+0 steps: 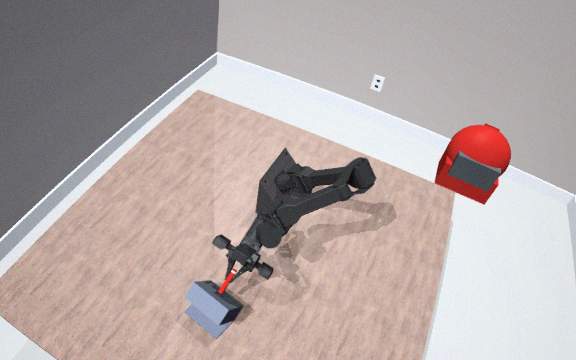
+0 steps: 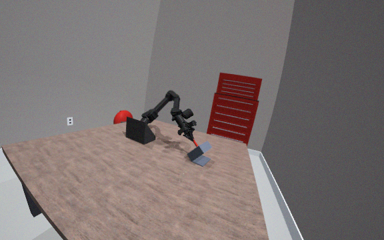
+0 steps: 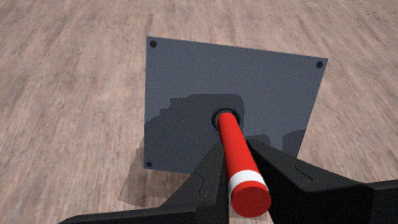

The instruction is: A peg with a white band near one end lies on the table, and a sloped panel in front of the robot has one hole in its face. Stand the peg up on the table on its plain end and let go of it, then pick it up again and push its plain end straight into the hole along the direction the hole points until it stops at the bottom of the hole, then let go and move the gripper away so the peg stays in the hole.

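Observation:
My gripper (image 1: 231,276) (image 2: 192,139) (image 3: 234,148) is shut on the red peg (image 1: 226,282) (image 2: 195,143) (image 3: 239,150). The white band (image 3: 246,177) is at the peg's upper end, near the wrist camera, and the plain end points down at the panel. The grey-blue sloped panel (image 1: 205,300) (image 2: 205,147) (image 3: 185,70) stands below the gripper. In the wrist view the plain end is at the hole (image 3: 215,120), whose dark rim shows around it. The peg leans along with the gripper. Whether its tip is just above or slightly inside the hole cannot be told.
The wooden table (image 1: 118,225) (image 2: 129,183) extends around the arm's base and the panel. The panel's lower plate (image 2: 201,161) rests on it. A red rounded object (image 1: 483,145) (image 2: 123,117) and a red cabinet (image 2: 233,113) stand beyond the table.

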You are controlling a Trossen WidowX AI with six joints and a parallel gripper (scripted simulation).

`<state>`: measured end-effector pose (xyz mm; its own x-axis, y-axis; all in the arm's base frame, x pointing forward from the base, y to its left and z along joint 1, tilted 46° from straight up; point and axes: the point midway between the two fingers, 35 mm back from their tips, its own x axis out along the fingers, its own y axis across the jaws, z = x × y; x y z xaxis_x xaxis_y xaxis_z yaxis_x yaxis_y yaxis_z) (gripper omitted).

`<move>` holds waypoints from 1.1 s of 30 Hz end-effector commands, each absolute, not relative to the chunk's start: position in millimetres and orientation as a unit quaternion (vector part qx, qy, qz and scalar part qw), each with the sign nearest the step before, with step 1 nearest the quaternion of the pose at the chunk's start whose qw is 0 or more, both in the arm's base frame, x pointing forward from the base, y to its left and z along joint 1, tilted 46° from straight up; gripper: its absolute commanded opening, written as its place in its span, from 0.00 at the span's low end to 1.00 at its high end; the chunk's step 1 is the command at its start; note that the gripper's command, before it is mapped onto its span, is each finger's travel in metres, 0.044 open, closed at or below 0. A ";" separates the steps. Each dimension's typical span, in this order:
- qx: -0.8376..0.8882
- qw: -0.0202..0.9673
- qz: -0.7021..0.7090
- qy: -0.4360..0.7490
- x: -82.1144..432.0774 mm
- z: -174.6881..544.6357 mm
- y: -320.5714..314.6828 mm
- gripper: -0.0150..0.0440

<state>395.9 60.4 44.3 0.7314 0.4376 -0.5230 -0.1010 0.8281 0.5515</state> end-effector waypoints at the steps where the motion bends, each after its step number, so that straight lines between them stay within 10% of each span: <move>1: 0.252 0.895 0.151 0.336 395.7 41.4 60.7 0.25; 33: 0.252 0.895 0.151 0.335 406.0 34.3 65.4 0.25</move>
<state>403.3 65.8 37.0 0.7279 0.4451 -0.5215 -0.1092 0.8262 0.5527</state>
